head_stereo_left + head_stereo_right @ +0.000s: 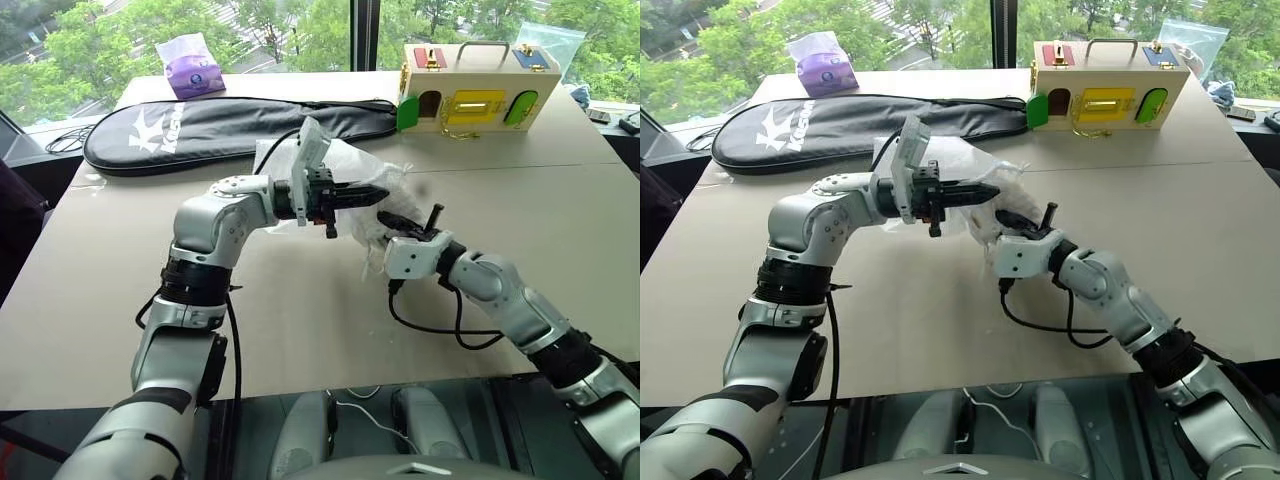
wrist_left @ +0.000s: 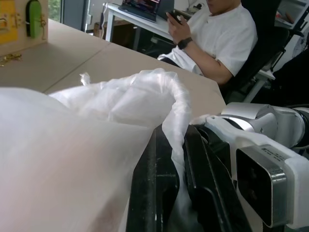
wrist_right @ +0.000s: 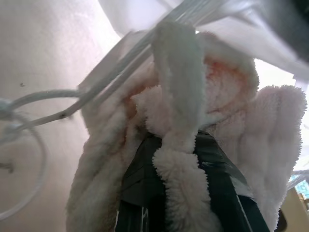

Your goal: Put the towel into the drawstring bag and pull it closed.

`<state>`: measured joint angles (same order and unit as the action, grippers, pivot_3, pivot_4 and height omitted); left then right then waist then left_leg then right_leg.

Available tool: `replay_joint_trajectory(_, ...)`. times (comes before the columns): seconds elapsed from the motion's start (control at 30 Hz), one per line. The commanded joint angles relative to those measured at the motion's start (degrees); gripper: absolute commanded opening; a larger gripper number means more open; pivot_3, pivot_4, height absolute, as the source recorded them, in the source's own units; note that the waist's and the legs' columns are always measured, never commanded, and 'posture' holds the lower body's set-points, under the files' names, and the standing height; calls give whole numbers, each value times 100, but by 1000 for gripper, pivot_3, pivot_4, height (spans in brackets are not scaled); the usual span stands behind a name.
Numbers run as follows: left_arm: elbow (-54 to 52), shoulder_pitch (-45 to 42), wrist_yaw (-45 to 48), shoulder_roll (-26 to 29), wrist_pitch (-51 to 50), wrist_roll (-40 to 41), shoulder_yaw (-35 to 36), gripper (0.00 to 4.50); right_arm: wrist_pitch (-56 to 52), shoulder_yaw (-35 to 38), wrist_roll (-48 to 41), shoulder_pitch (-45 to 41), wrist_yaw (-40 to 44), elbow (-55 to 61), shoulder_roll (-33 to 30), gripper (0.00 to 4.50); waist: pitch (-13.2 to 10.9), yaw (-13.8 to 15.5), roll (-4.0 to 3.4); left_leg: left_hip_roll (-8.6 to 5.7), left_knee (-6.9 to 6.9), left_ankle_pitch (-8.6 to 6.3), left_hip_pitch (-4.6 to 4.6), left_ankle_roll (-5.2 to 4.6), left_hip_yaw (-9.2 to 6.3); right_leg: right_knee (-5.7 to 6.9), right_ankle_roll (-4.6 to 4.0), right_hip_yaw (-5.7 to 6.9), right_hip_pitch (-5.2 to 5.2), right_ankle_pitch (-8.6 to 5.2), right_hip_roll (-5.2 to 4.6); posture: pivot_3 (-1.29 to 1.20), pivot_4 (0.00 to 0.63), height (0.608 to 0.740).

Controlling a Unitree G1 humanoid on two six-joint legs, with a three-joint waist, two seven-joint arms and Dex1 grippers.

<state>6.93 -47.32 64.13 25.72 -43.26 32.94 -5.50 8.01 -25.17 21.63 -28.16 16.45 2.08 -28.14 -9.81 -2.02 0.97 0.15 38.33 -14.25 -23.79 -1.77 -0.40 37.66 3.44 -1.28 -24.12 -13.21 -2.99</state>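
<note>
The bag point(image 1: 345, 185) is hanging above the middle of the desk point(image 1: 300, 330), well back from its near edge. The left claw point(image 1: 372, 192) is pinching a fold of its thin fabric. The right claw point(image 3: 178, 159) is pinching the towel point(image 3: 193, 121), which is sitting against the bag's cords point(image 3: 29, 121). Both items are looking light and limp. The bag is likely slippery and prone to collapsing, so it is best taken at the mouth hem. The towel is compressing readily, so any bunched fold should be serving.

Office-type test room, upper floor: large windows point(image 1: 290, 30) onto treetops beyond the table point(image 1: 300, 320) far edge; seated person point(image 2: 212, 38) beside a desk with laptop point(image 2: 140, 7).
</note>
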Motion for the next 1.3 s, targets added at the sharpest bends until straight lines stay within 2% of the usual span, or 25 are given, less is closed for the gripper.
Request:
replay_joint_trajectory(0.03,-241,13,304,98,14,97,-43,0,-336,712,-942,17,-55,132,649,11,0,2,0,1,0,0,0,0,-2,0,0,1,0,0,0,0,150,740)
replay_joint_trajectory(0.1,-261,23,392,118,-26,137,-42,0,-924,1077,-1991,207,230,275,1176,11,0,0,2,2,0,0,-1,0,-3,-1,0,1,0,0,0,0,150,740)
replay_joint_trajectory(0.17,-268,28,452,134,-36,156,-43,0,-1328,1306,-2610,334,471,456,1519,11,0,2,1,6,-1,0,0,0,-6,2,-1,3,2,1,0,0,150,740)
replay_joint_trajectory(0.33,-278,52,541,125,-36,124,-106,0,-3197,1889,-5155,530,763,1508,2405,11,-1,4,0,6,2,-13,-1,-22,-6,4,-1,4,2,1,-4,0,150,740)
replay_joint_trajectory(0.47,-236,70,623,132,6,89,-158,0,-4329,2684,-6694,292,57,1716,2855,1861,-1,5,0,6,3,-14,4,-23,-10,14,-1,7,3,1,-4,0,150,740)
replay_joint_trajectory(0.53,-181,69,627,94,42,68,-170,0,-4898,2903,-7241,253,-234,1752,2881,2820,-1,4,0,6,3,-13,5,-22,-11,18,-2,7,3,1,-4,0,150,740)
replay_joint_trajectory(0.63,183,-43,495,-89,103,56,-79,0,-5362,2600,-6956,452,-28,2000,2260,4242,-3,16,-3,4,4,-13,5,-22,-10,19,-1,7,3,1,-4,0,150,740)
replay_joint_trajectory(0.67,330,-95,448,-151,126,45,-39,0,-5434,2518,-6855,544,43,2066,2070,4468,-4,24,-4,1,4,-13,4,-22,-9,17,-1,6,3,1,-6,0,150,740)
replay_joint_trajectory(0.87,1040,-287,460,-420,357,-104,-9,0,-5349,2644,-6605,1080,583,2378,1012,4468,-4,-13,-3,-5,5,-13,2,-23,-8,14,0,7,2,0,2,0,150,740)
replay_joint_trajectory(0.97,1393,-255,467,-583,610,-314,-100,0,-4740,2613,-6148,1469,1358,2657,254,4468,-4,7,-3,-4,6,-13,2,-24,-6,13,0,6,2,0,3,0,150,740)
replay_joint_trajectory(1.1,1638,-267,481,-747,782,-486,-170,0,-4598,2958,-6182,1817,1481,2797,-74,4468,-5,23,-1,-5,7,-14,2,-24,-6,9,0,6,6,0,3,0,150,740)
replay_joint_trajectory(1.2,1743,-328,515,-800,803,-522,-124,0,-4567,2590,-5647,2077,1500,2869,-419,4468,-5,15,0,-4,8,-14,4,-24,-5,12,0,3,6,0,3,0,150,740)
replay_joint_trajectory(1.3,1782,-351,531,-822,814,-540,-118,0,-4752,2167,-5498,2140,1427,2935,-396,4468,-5,8,0,-4,8,-14,5,-24,-7,13,0,6,6,0,4,0,150,740)
